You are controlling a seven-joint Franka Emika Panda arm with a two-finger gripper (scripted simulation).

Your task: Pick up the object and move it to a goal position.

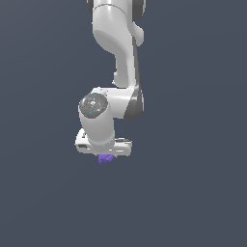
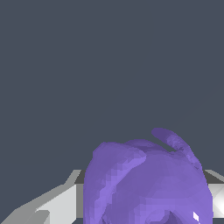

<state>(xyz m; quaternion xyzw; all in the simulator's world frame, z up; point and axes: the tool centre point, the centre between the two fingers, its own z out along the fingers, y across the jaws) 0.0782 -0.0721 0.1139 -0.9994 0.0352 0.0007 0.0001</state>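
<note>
Now the white arm (image 1: 118, 58) bends straight down, and its gripper (image 1: 105, 155) has its jaws shut on the purple lumpy blob (image 2: 148, 183), which sits right between them.

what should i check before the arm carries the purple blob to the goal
1. Purple blob sits at the end effector: ok; it fills the lower middle and right of the wrist view.
2. Fingers flank the blob: ok.
3. Grip firm on both sides: cannot tell; contact is hidden.
4. Blob lifted off any surface: cannot tell; no surface edge or shadow shows.
5. Goal position visible: not ok; no marker in either view.
6. Path free around the arm: ok; nothing else shows.
</note>
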